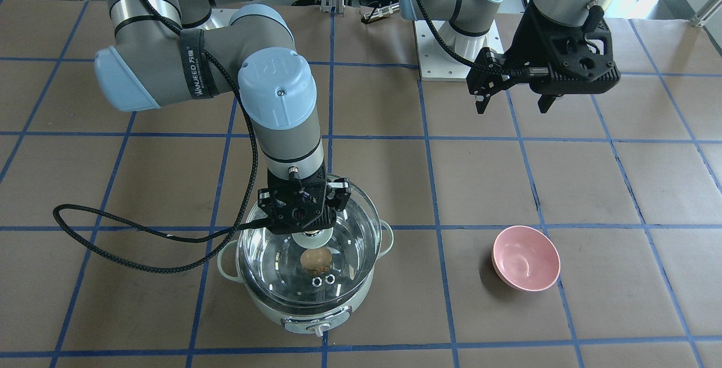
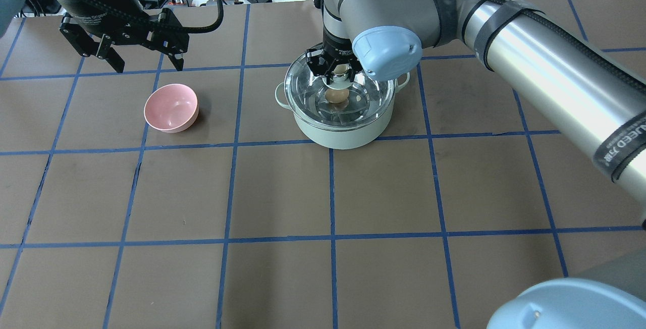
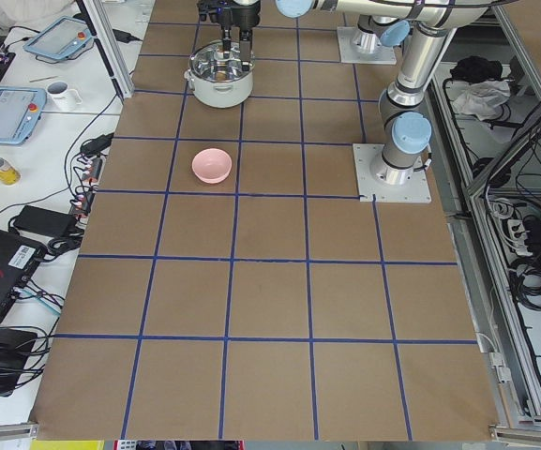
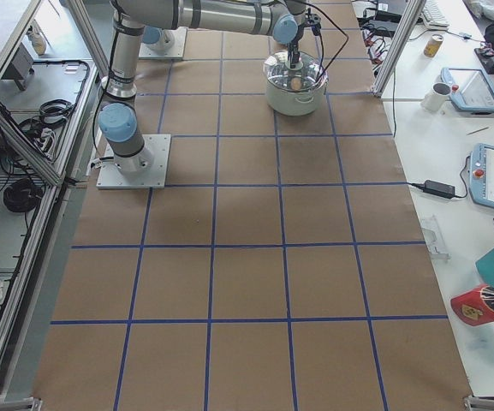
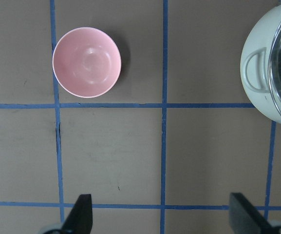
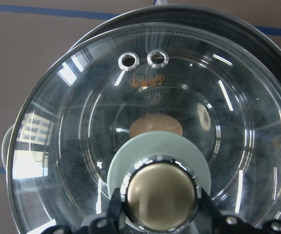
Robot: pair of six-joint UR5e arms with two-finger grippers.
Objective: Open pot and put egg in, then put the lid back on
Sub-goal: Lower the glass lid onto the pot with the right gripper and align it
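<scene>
The mint-green pot (image 1: 316, 314) stands on the table with its dial facing the front camera. The tan egg (image 1: 315, 258) lies inside on the steel bottom and shows through the glass in the right wrist view (image 6: 156, 126). My right gripper (image 1: 312, 236) is shut on the beige knob (image 6: 160, 195) of the clear glass lid (image 1: 350, 232). The lid is over the pot's mouth, slightly off centre. I cannot tell whether it rests on the rim. My left gripper (image 2: 146, 62) is open and empty, hovering above the table behind the pink bowl.
A pink bowl (image 2: 170, 108) stands empty on the table to the left of the pot (image 2: 343, 134) in the overhead view. It also shows in the left wrist view (image 5: 86, 62). Brown paper with blue tape lines covers the table.
</scene>
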